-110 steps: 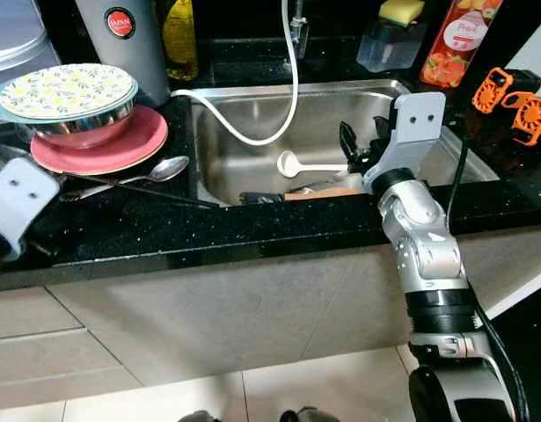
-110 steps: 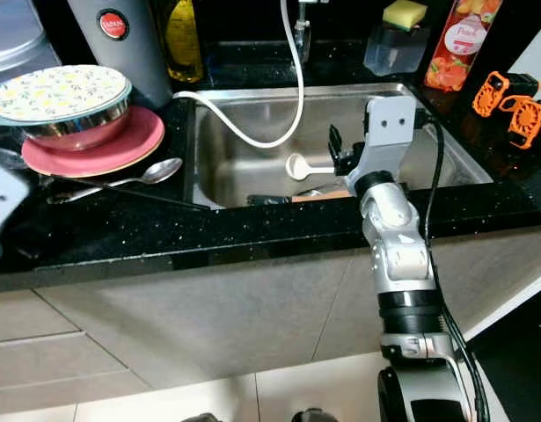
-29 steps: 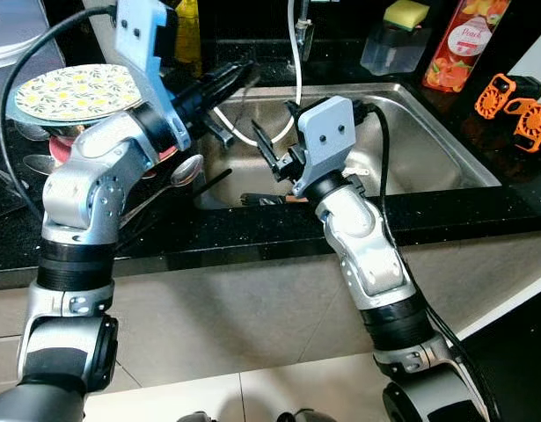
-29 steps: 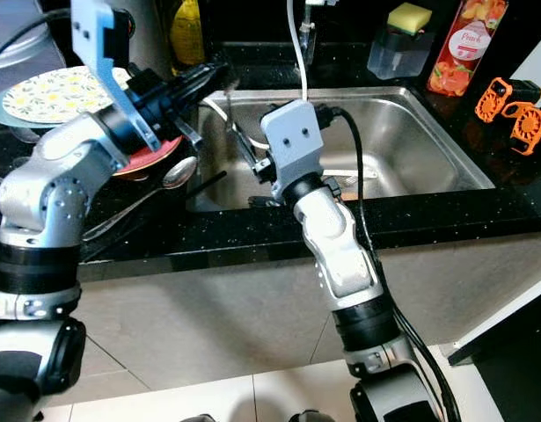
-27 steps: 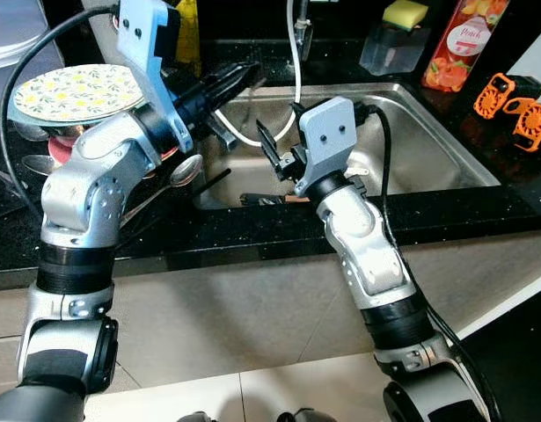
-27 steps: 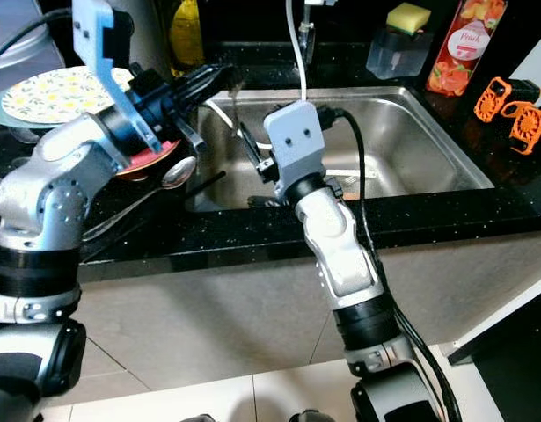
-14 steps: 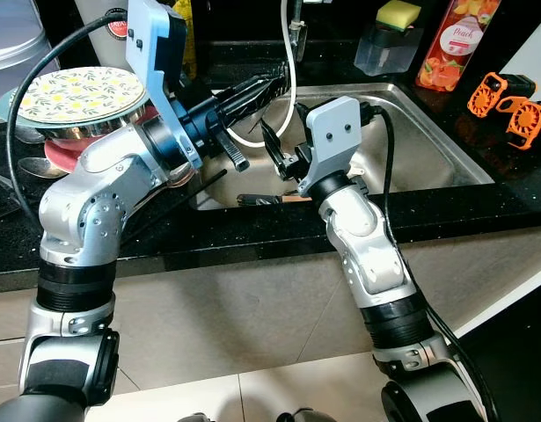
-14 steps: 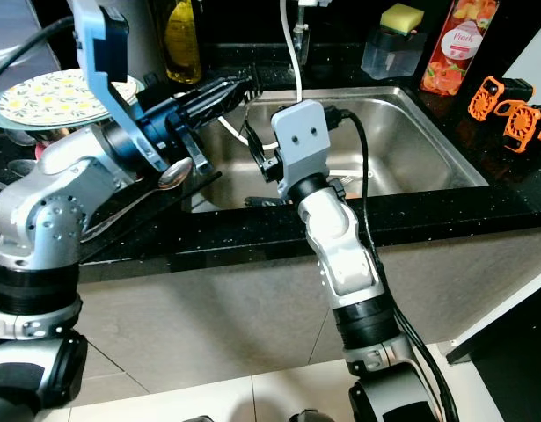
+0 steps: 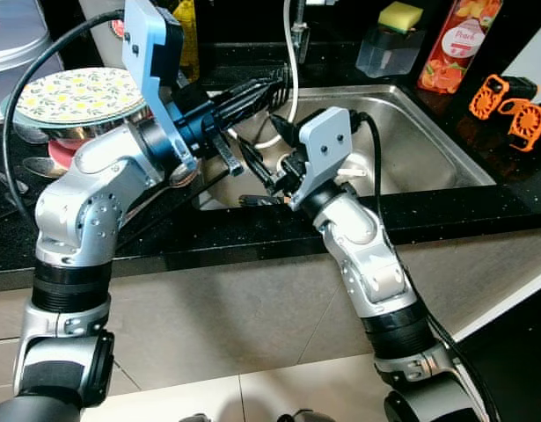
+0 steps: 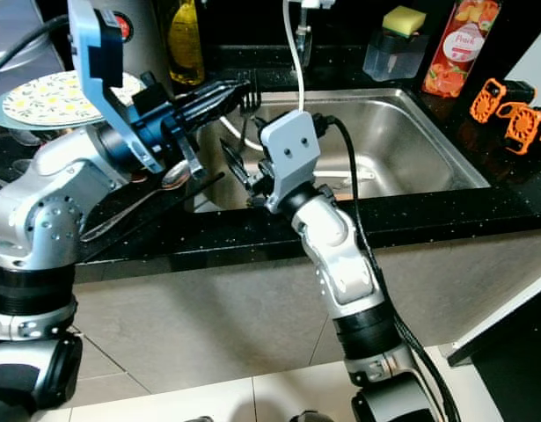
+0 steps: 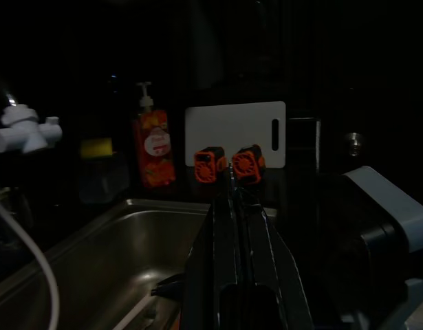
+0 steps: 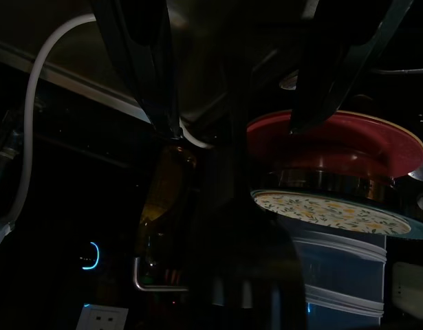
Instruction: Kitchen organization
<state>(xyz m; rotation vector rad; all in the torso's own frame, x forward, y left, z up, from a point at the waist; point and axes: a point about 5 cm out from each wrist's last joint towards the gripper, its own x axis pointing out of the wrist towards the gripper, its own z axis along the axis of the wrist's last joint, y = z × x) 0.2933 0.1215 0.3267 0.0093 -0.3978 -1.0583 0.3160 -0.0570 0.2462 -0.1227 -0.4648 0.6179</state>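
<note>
My left gripper (image 9: 272,87) reaches out over the left end of the steel sink (image 9: 420,132), shut on a thin black fork (image 10: 248,98) whose head sticks out past the fingertips. In the left wrist view the fingers (image 11: 218,261) lie pressed together around a thin black strip. My right gripper (image 9: 266,145) is open just below and right of it, its fingers (image 12: 146,62) spread wide and pointing toward the left gripper. A floral plate (image 9: 72,92) tops a steel bowl on a red plate (image 12: 335,141) on the counter at left.
A white ladle (image 10: 354,176) and a dark-handled utensil (image 9: 252,200) lie in the sink. A white hose (image 9: 292,53) hangs from the tap. A spoon (image 9: 180,174) lies by the plates. At the back stand a sponge holder (image 9: 389,35), a soap bottle (image 9: 450,44) and orange clips (image 9: 508,101).
Both arms have come up over the sink's left end. In the last half second the right gripper tilted left toward the left gripper, which rose slightly.
</note>
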